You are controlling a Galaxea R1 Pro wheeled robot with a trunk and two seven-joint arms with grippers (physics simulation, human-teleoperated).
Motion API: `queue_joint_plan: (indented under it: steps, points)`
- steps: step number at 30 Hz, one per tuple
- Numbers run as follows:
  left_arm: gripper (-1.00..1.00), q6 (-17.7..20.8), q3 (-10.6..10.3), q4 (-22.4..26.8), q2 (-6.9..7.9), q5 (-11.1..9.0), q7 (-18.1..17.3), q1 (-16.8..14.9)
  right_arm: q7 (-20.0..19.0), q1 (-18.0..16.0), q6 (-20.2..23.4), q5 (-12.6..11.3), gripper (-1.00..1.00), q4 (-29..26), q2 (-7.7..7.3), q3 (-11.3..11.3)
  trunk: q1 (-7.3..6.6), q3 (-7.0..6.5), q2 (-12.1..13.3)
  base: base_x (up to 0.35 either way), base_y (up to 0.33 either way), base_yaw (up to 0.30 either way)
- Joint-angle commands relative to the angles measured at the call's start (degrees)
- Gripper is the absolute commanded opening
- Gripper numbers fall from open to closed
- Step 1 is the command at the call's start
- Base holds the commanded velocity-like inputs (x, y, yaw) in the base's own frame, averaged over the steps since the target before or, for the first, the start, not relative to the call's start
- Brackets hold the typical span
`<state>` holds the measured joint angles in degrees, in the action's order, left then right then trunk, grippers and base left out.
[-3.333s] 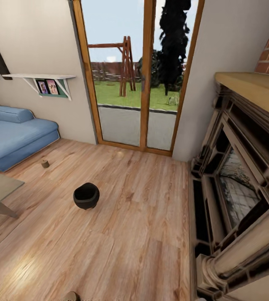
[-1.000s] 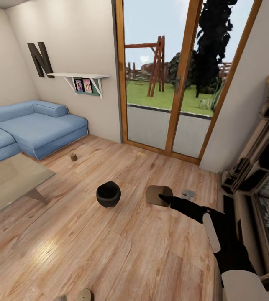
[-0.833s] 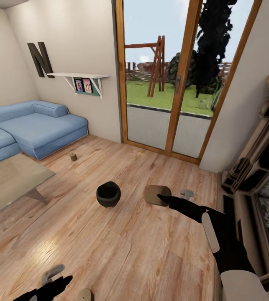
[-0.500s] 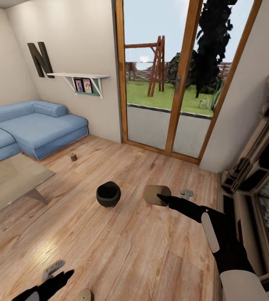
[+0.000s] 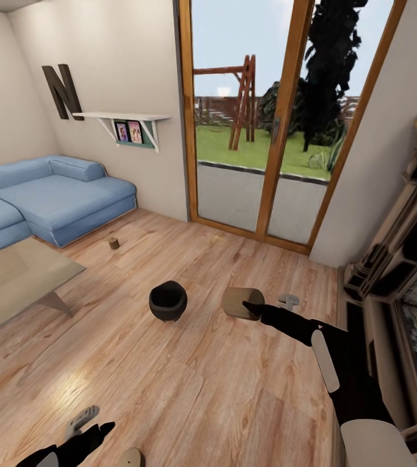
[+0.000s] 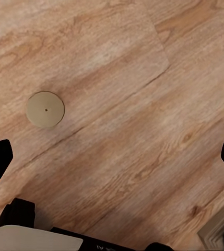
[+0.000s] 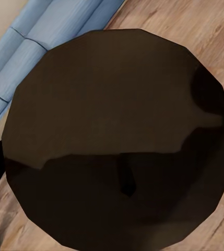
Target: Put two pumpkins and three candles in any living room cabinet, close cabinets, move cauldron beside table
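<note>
Right beside cauldron (image 5: 168, 301) — right end effector (image 5: 260, 308), candle (image 5: 241, 302) held.

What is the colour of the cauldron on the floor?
The cauldron is black, inside and out; it shows best in the head view, standing on the wooden floor.

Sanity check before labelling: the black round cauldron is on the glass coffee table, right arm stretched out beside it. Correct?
Not quite. The head view shows the black round cauldron standing on the wooden floor, apart from the glass coffee table. The right arm is stretched out beside it.
</note>
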<state>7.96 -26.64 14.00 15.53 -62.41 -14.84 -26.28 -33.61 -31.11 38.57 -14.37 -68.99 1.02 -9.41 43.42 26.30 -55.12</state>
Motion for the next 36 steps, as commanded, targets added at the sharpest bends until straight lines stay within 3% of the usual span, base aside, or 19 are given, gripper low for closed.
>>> queue_joint_plan:
  steps: [1, 24, 30, 36]
  points:
    - [1.00, 0.00, 0.00, 0.05, -0.05, -0.01, -0.01, 0.00, 0.04, 0.00, 0.02, -0.04, -1.00, -0.01, -0.05, 0.01, 0.22, 0.18, -0.40, 0.000, 0.000, 0.000]
    - [1.00, 0.14, 0.18, -0.12, -0.02, 0.09, 1.32, 0.00, -0.02, 0.00, 0.03, -0.22, -1.00, 0.08, 0.02, 1.23, 5.27, 4.31, -9.63, 0.000, 0.000, 0.000]
    - [1.00, -0.05, 0.94, -0.49, -0.19, 0.09, 5.25, 0.00, -0.02, 0.00, 0.09, -0.22, -1.00, 0.08, -0.01, 1.90, 6.59, 5.39, -12.03, 0.000, 0.000, 0.000]
    - [1.00, -0.05, 1.40, -0.56, -0.19, 0.02, 6.03, 0.00, -0.05, 0.00, 0.02, -0.22, -1.00, 0.02, -0.02, 1.85, 7.91, 6.46, -14.44, 0.000, 0.000, 0.000]
